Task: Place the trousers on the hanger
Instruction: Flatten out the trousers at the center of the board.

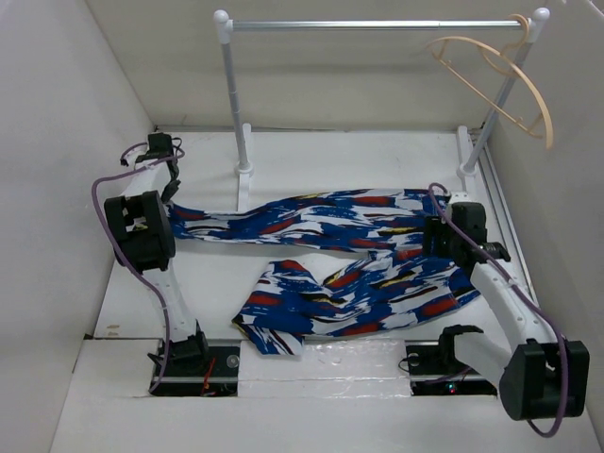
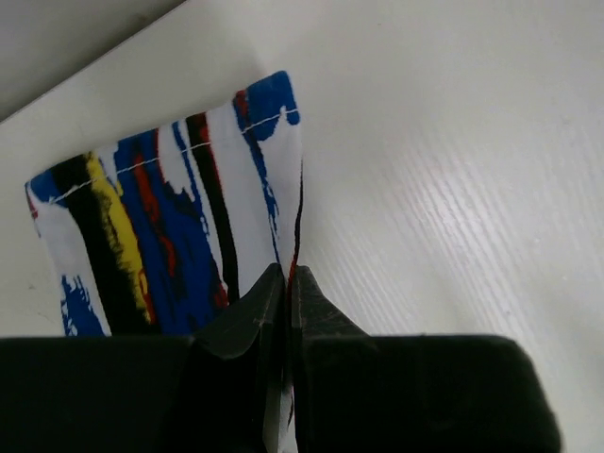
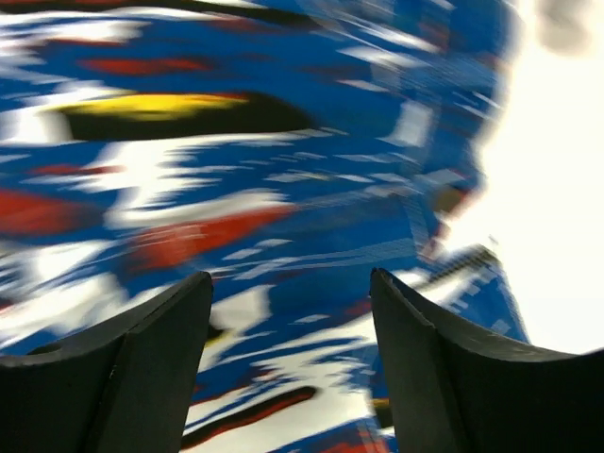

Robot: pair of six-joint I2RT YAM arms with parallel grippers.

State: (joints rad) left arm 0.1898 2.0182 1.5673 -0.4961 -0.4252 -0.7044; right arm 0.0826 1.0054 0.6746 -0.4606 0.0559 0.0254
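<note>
The trousers, in a blue, white and red print, lie spread across the white table. One leg stretches left and the other folds toward the near edge. My left gripper is at the far left end of the stretched leg. In the left wrist view it is shut on the edge of the leg's hem. My right gripper hovers over the waist end at the right. Its jaws stand open just above the blurred fabric, gripping nothing. The light-tan hanger hangs at the rail's right end.
A silver rail on white posts spans the back of the table, with post feet at the left and right. White walls close in on both sides. A raised lip runs along the near edge between the arm bases.
</note>
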